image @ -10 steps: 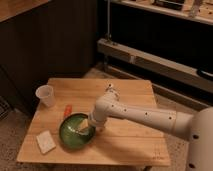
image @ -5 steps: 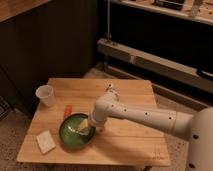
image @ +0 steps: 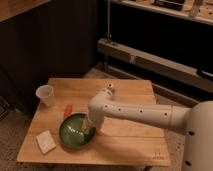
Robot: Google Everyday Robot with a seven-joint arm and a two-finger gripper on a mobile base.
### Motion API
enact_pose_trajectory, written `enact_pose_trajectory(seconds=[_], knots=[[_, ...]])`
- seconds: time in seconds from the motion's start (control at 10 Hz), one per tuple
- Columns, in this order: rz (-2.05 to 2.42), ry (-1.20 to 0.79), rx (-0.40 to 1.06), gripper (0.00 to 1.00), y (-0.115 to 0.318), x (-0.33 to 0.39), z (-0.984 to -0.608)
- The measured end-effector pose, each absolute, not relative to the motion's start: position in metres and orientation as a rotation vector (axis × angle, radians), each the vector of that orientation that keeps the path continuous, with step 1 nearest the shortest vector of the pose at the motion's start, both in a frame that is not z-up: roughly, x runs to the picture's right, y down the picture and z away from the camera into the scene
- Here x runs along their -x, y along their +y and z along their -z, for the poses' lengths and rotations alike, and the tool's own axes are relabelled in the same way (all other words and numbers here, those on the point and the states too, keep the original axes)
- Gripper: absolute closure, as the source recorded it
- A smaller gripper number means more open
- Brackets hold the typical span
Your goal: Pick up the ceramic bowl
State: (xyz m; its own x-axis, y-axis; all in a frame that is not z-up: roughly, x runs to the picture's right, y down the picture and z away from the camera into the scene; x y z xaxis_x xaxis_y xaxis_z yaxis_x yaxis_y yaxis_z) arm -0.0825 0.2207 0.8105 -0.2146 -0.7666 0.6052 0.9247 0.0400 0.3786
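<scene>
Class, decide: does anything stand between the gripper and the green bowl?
Nothing visible does. The gripper is at the rim of the bowl; the cup and white block sit apart from it.

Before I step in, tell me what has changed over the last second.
The gripper has partly closed. The gripper stays low at the right edge of the green bowl, and the bowl sits in the same spot on the wooden table. The white cup, the flat white block and the small orange thing have not moved either.
</scene>
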Motion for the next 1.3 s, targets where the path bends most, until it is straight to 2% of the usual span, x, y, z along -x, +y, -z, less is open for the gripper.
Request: enact_pose_trajectory(seconds=[0.2,0.3,0.4,1.3], knots=[[1.555,-0.893,0.21,0.82,0.224,0.082,-0.812],[1.578,-0.86,0.241,0.95,0.225,0.085,-0.81],[1.602,-0.831,0.273,1.0,0.223,0.086,-0.806],[1.6,-0.881,0.228,1.0,0.209,0.075,-0.781]])
